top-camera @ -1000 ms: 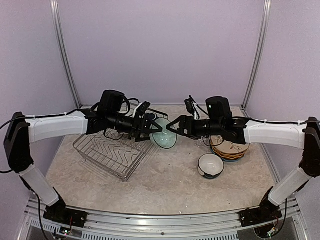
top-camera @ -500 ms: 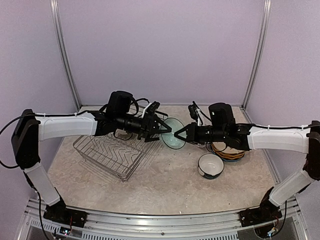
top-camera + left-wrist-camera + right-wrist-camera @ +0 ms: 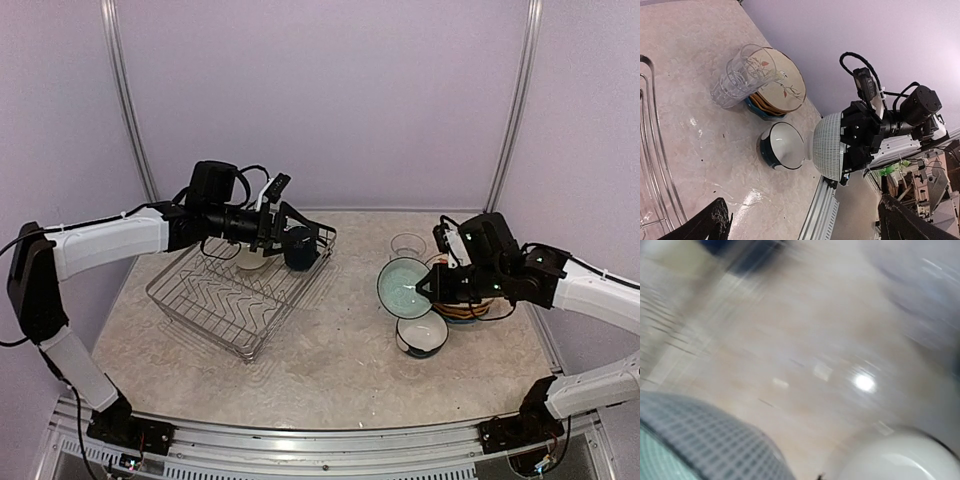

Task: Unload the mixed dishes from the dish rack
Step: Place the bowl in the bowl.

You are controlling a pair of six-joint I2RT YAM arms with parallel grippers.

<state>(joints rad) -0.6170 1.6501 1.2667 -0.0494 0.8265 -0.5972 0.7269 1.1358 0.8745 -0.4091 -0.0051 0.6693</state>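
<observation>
My right gripper is shut on the rim of a teal bowl with a pale inside. It holds the bowl tilted just above a second teal bowl on the table. From the left wrist, the held bowl shows its checked outside next to the resting bowl. My left gripper is open and empty over the far right corner of the dish rack. A navy mug and a cream mug are there in the rack. The right wrist view is blurred, showing the held bowl and the resting bowl.
A stack of plates with the cream bird-patterned plate on top sits at the right. A clear glass tumbler stands just left of it, also visible in the left wrist view. The table's front rail runs close by.
The left gripper let go of the teal bowl, opened wide and drew back left over the rack. The right arm carried the bowl right, over the bowl on the table.
</observation>
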